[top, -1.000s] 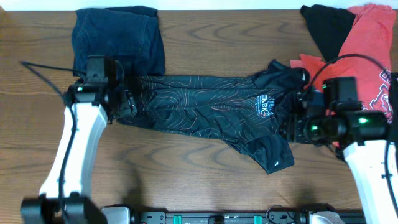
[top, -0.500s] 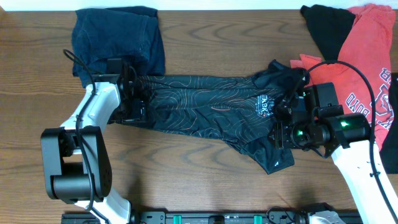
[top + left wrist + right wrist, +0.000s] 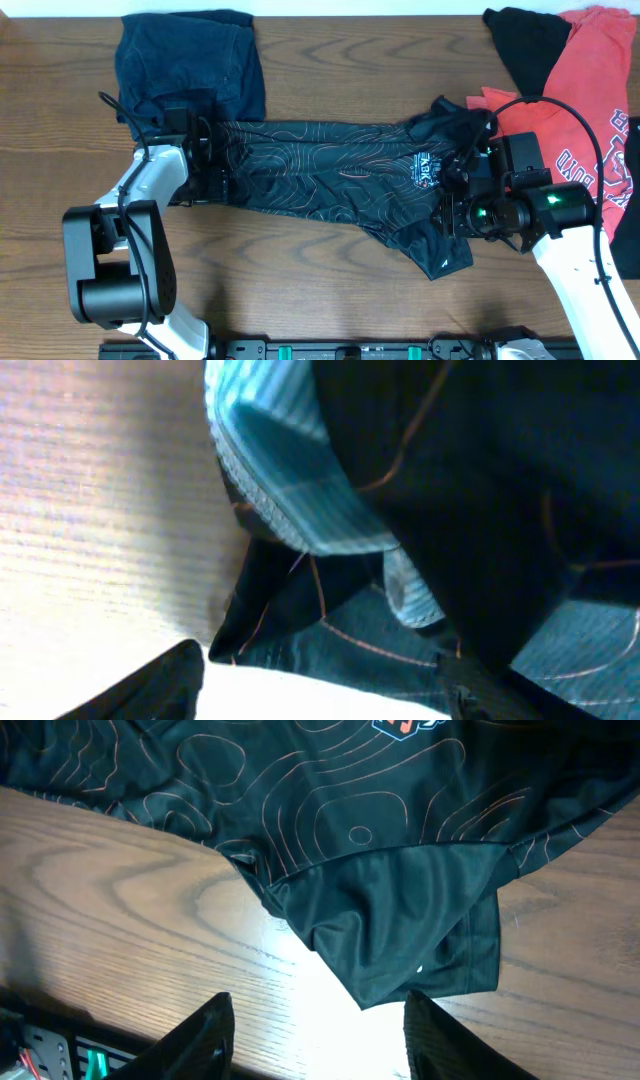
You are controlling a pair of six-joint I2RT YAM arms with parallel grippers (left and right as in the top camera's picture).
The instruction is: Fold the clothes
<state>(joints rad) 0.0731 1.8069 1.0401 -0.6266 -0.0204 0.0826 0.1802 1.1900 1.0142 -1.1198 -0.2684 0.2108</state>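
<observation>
A black shiny sports shirt [image 3: 330, 165] with thin reddish contour lines and a white logo lies stretched across the table's middle. My left gripper [image 3: 212, 165] is open at the shirt's left end, low over the fabric; its wrist view shows the shirt's hem [image 3: 330, 630] between the fingers [image 3: 320, 685]. My right gripper [image 3: 448, 212] is open high above the shirt's lower right sleeve [image 3: 440, 250]; the sleeve's edge [image 3: 400, 950] lies just beyond my fingers [image 3: 315, 1035]. A red white-lettered T-shirt [image 3: 590, 70] lies at the far right.
A dark blue garment [image 3: 190, 65] lies at the back left, touching the shirt's left end. A black garment [image 3: 525, 40] overlaps the red T-shirt at the back right. Bare wooden table [image 3: 300, 280] runs along the front.
The left arm lowered its gripper at the shirt's left end. The right gripper moved left over the lower right sleeve and has since held still.
</observation>
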